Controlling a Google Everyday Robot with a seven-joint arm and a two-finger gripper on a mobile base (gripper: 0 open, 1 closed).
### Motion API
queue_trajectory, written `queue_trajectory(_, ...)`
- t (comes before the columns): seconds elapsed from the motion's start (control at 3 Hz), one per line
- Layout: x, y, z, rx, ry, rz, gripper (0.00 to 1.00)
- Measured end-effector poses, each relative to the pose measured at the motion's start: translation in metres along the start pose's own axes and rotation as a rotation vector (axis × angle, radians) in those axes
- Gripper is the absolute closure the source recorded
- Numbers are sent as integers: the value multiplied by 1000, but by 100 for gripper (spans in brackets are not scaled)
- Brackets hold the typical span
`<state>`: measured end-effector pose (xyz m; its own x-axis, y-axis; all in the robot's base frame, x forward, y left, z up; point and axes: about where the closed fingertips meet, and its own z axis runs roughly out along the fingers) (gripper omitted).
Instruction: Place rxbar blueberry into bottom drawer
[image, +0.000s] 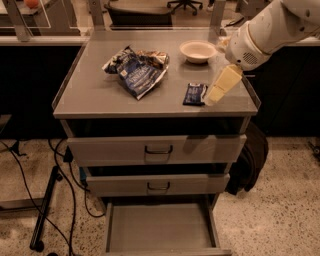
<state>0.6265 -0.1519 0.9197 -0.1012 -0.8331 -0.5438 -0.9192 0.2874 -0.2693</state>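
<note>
The bar (194, 93) is lying flat on the matte grey metal cabinet top (95, 92), near its front right edge. It is a small dark navy rectangle with a slight sheen and pale lettering too small to read. The gripper (212, 96), a cream tapering wedge under a rounded white arm, is hanging tilted just beside the bar's right side, tip pointing down at the top (whether it is clenched or released cannot be told). A crumpled blue-and-silver bag (136, 72) is sitting well to the left, and a round white bowl (198, 51) is resting behind the bar. Bare surface is showing between bag and bar. Low raised lips are running along the top's sides. The bottom drawer (160, 227) is standing pulled out, a shallow tray with a smooth grey floor, below two upper drawers (155, 148) with dark handles.
</note>
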Motion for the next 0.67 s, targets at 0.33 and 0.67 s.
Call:
queue_trajectory(0.33, 8, -9, 10, -8, -9, 21, 0)
queue_trajectory(0.67, 18, -17, 20, -29, -26, 55, 0)
